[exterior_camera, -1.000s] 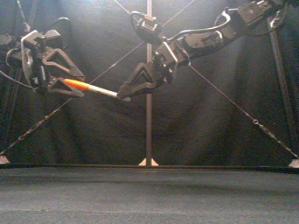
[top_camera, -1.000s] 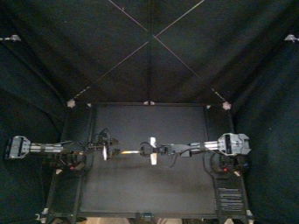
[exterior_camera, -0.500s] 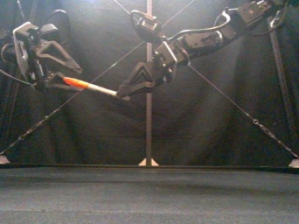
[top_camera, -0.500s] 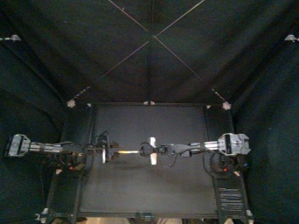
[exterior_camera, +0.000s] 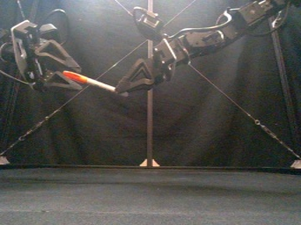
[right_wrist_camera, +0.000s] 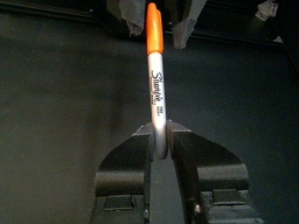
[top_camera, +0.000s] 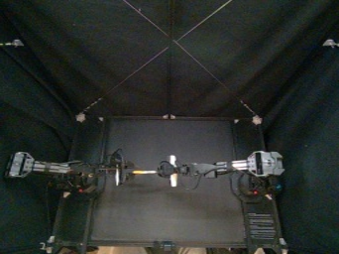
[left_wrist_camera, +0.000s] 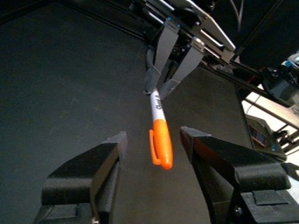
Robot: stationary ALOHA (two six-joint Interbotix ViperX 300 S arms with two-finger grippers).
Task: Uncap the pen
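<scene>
- Front view – the pen (exterior_camera: pixel 94 83) is held in the air, well above the counter (exterior_camera: pixel 150 198). It spans the gap between the two grippers.
- The pen is tilted. Its orange cap (exterior_camera: pixel 74 78) is the higher end and lies at the left gripper (exterior_camera: pixel 59 79). Its white barrel (exterior_camera: pixel 108 87) slopes down to the tips of the right gripper (exterior_camera: pixel 127 85).
- From this view it cannot be told whether the left gripper touches the cap.
- Left wrist view – the left gripper's jaws stand apart, one on each side of the orange cap. A clear gap shows between each jaw and the cap, so this gripper does not clamp the pen.
- The cap is seated on the barrel. The barrel runs straight away from the left gripper to the right gripper, which pinches its far end.
- Right wrist view – the right gripper's jaws are closed together on the rear end of the white barrel, just behind the black print.
- The pen extends straight out from these jaws. The capped end is farthest from the right gripper and lies between the two jaws of the left gripper.
- Top view – the left arm enters from the left and the right arm from the right. The grippers face each other tip to tip, near the middle of the counter.
- The pen between them can be made out in this view.
</scene>
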